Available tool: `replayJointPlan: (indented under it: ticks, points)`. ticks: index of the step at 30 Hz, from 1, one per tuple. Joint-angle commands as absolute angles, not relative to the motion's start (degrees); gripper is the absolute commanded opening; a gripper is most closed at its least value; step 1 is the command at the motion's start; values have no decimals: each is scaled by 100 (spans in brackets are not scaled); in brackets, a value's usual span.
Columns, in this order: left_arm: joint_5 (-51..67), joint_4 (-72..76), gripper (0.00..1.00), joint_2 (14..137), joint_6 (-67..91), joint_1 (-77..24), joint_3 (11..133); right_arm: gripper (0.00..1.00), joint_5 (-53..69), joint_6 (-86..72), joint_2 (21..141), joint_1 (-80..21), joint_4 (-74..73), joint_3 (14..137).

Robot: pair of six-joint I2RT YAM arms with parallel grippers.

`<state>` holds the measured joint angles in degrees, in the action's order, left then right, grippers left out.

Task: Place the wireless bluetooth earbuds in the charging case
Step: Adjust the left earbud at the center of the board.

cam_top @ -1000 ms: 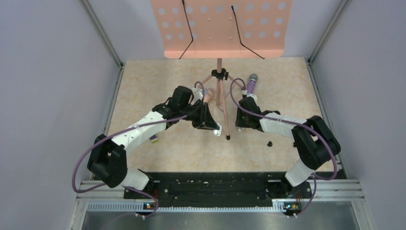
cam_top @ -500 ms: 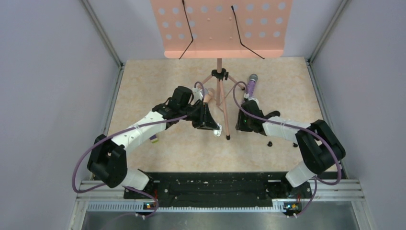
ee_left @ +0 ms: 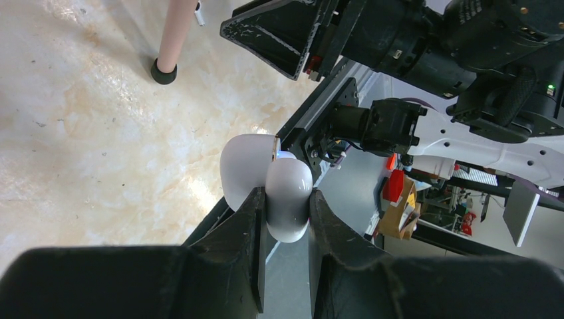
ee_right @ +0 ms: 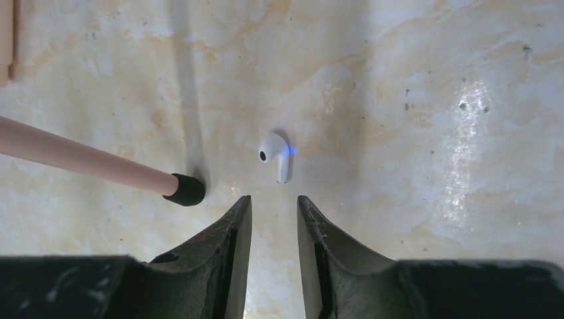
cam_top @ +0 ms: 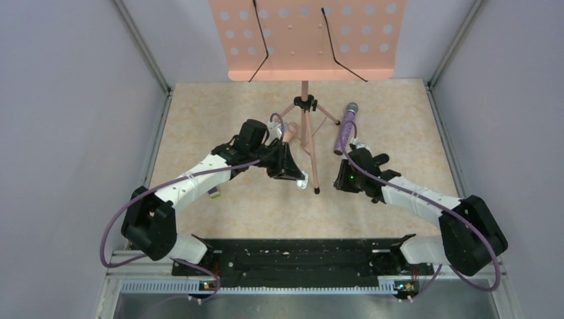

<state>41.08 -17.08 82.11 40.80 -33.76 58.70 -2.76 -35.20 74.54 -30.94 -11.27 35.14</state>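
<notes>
Just ahead of the parted right fingers (ee_right: 233,249) lies a white earbud (ee_right: 275,154).

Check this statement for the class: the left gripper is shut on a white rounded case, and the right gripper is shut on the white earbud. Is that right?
No. The right wrist view shows the right gripper open, the earbud lying loose just beyond its fingertips. The left gripper is indeed shut on the white rounded case.
</notes>
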Motion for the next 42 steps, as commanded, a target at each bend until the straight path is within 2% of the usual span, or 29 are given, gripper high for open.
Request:
replayJointPlan:
  ticks: [1,8,15,29,42]
  points:
    - [4187,-1447,0,8112,4114,-3402,5840,31,-705,-3569,7205,-3081,-1159,3557]
    - [4151,-1459,0,8015,4119,-3424,5823,30,-1069,-3503,7858,-3077,-1141,3944]
    - [4127,-1468,0,7954,4108,-3426,5748,29,-893,-3494,8097,-3077,-939,4000]
    - [4124,-1448,0,7935,4086,-3420,5739,28,-690,-3511,8239,-3077,-803,4115]
    - [4363,-1538,0,7931,3536,-3455,5713,28,-801,-3506,7832,-3076,-930,4026]
